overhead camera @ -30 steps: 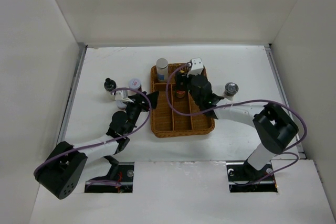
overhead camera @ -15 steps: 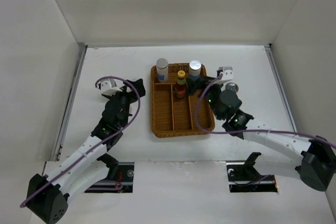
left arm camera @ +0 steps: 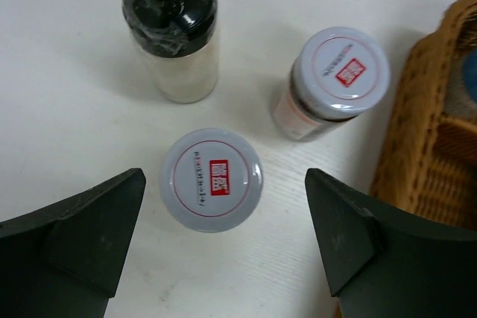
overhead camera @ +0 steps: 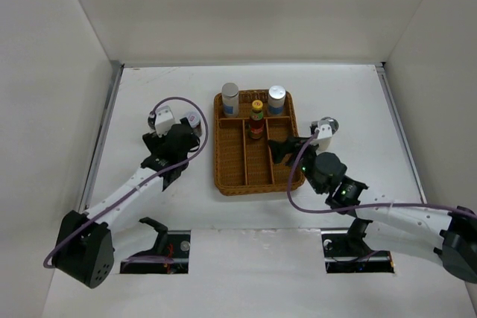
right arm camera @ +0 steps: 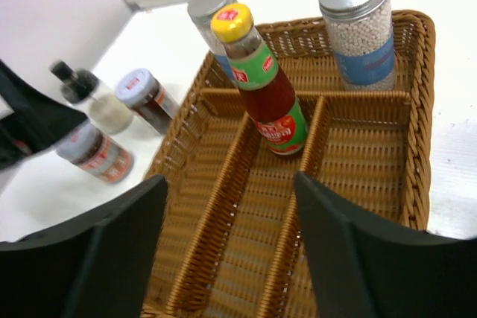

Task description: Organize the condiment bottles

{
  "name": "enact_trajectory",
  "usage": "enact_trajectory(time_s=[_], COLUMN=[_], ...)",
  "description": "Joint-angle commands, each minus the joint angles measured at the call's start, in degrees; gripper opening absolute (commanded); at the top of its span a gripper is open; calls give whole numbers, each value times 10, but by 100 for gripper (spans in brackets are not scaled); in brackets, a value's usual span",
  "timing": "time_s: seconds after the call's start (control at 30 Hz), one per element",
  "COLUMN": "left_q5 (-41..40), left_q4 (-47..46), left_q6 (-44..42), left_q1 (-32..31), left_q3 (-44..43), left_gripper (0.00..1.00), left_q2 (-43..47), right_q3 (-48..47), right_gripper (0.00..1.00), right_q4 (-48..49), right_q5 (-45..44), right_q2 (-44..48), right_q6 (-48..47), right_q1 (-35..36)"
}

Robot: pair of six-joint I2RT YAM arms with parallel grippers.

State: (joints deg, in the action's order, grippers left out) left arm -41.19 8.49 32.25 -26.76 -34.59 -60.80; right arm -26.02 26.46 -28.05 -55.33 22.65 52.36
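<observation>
Here, the left gripper (left arm camera: 223,210) hangs spread, empty, over a white-lidded jar (left arm camera: 212,178) left of the basket (right arm camera: 419,147); the right gripper (right arm camera: 227,240) likewise above the basket.

Top overhead, far; wrist cams near, sharing basket (right arm camera: 419,147)

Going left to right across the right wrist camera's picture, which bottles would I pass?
Black-capped shaker and nearer white-lidded brown jar → farther white-lidded brown jar → first silver-topped shaker → red sauce bottle with yellow cap → second silver-topped shaker.
</observation>
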Motion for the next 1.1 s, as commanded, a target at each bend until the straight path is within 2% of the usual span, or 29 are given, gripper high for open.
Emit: enact_trajectory(time_s=[0.0,0.17,0.27,0.33,0.43,0.5,0.6,0.73,0.87,1.07], left_q5=[-1,37,41,47,46,44,33,-2,2,46], left_q4=[0,-24,-37,-48,-61,-55,-28,-14,-63,-185], left_q6=[-9,-15,-15,-15,-19,-25,-43,-49,-53,-78], left_q1=[17,33,44,49,44,29,-18,-94,-162,-169], left_q3=[-20,-23,-12,-7,0,-5,-37,-92,-139,-182], left_gripper=[91,89,81,71,43,35,33,33,33,33], left_q2=[-19,-59,-66,-72,-54,-18,56,82,13,-137], right_q3=[8,7,9,12,16,16,15,15,22,32], right_gripper=[79,82,82,82,82,82,82,83,83,83], right_q4=[34,36,35,36,36,36,36,38,42,40], right_q5=[9,13,14,12,13,12,14,12,9,-2], right_q2=[14,3,7,13,17,18,9,8,17,41], right_q6=[9,10,11,11,17,18,18,19,21,21], right_q1=[-5,-4,-5,-11,-16,-17,-21,-22,-26,-33])
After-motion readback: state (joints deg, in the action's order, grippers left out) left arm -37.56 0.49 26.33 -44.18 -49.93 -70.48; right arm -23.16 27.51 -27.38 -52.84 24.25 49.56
